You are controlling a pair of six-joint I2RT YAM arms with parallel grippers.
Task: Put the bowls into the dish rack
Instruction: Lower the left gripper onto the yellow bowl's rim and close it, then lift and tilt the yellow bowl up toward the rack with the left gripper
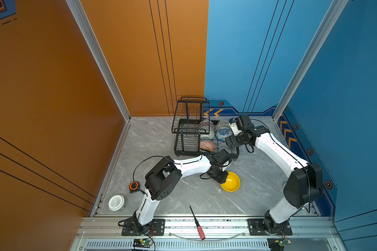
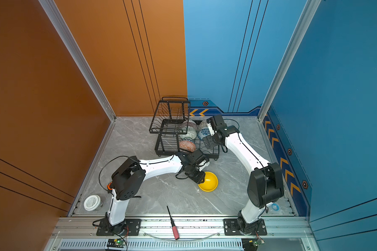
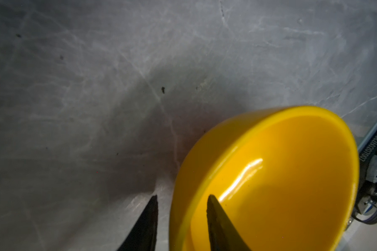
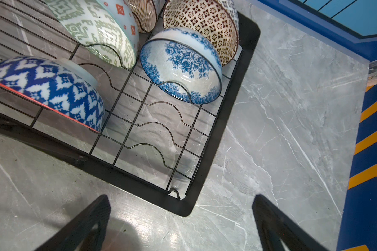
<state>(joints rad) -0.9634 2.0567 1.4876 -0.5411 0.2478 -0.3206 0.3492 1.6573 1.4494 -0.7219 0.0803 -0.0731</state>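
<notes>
A plain yellow bowl (image 1: 232,183) (image 2: 209,183) (image 3: 281,173) sits upright on the grey table in front of the dish rack (image 1: 187,131) (image 2: 168,131) (image 4: 184,207). My left gripper (image 1: 223,179) (image 3: 182,196) straddles its rim, one finger inside and one outside, with a sliver of table still showing beside the outer finger. Several patterned bowls lean in the rack: orange-rimmed (image 1: 206,146) (image 4: 48,87), blue floral (image 1: 223,133) (image 4: 181,65), green-white (image 4: 100,28), dotted (image 4: 207,24) and striped (image 4: 146,15). My right gripper (image 1: 231,142) (image 4: 181,196) hangs open and empty over the rack's front right corner.
A red-handled screwdriver (image 1: 197,223) lies across the front rail. A white lidded jar (image 1: 116,202) and an orange-black round item (image 1: 133,186) sit at the front left. A blue tape roll (image 2: 275,206) lies by the right arm's base. Walls close in the table.
</notes>
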